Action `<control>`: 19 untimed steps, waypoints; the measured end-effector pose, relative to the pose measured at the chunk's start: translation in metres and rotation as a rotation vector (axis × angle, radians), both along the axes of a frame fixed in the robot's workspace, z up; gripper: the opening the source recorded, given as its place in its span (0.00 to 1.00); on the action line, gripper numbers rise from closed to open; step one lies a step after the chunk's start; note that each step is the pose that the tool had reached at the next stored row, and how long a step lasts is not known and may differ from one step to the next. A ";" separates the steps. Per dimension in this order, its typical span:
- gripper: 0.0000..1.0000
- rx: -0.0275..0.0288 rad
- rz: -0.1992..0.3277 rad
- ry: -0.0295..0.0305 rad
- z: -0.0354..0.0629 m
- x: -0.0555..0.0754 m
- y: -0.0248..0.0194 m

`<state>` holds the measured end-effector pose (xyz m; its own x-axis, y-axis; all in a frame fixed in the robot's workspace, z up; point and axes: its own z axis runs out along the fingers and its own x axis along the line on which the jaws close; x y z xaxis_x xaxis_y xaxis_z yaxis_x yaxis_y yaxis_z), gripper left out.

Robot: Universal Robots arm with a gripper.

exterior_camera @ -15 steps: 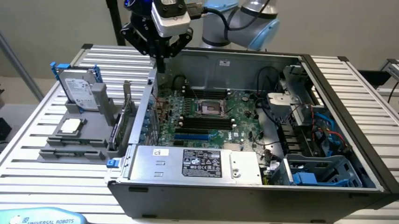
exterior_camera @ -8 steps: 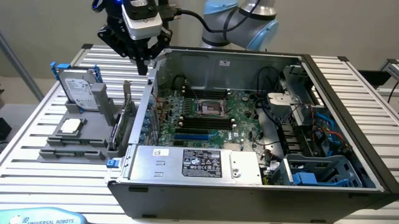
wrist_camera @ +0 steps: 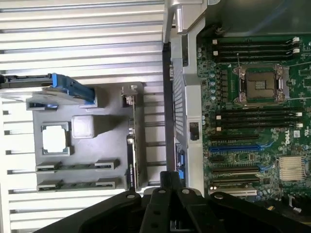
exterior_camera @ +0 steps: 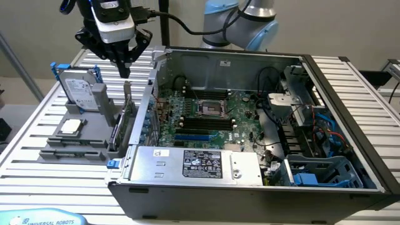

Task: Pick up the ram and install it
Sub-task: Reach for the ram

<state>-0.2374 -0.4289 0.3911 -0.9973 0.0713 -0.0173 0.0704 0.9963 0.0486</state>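
Note:
My gripper (exterior_camera: pixel 123 70) hangs shut and empty above the grey parts holder (exterior_camera: pixel 56 157), over the upright expansion card (exterior_camera: pixel 128 117) beside the case wall. In the wrist view its black fingers (wrist_camera: pixel 167 194) are pressed together, with nothing between them. The ram (wrist_camera: pixel 77 165) stands edge-on in a slot of the holder, with a second stick (wrist_camera: pixel 77 184) beside it; both are well away from the gripper. In the exterior view the ram (exterior_camera: pixel 69 140) sits at the holder's near end. Black memory slots (exterior_camera: pixel 203 123) lie open on the motherboard next to the CPU socket (wrist_camera: pixel 260 85).
A hard drive in a blue frame (exterior_camera: pixel 81 91) stands at the holder's back, and a CPU chip (exterior_camera: pixel 72 125) lies in front of it. The open computer case (exterior_camera: pixel 250 187) takes up the exterior view's right, with its power supply (exterior_camera: pixel 200 164) at the front. Everything rests on a slatted table (exterior_camera: pixel 37 187).

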 end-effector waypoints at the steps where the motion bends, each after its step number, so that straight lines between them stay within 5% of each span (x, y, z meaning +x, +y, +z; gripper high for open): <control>1: 0.11 0.0000 0.000 0.0002 -0.0001 -0.004 -0.0010; 19: 0.11 0.0000 0.000 0.0092 -0.0026 -0.076 -0.0186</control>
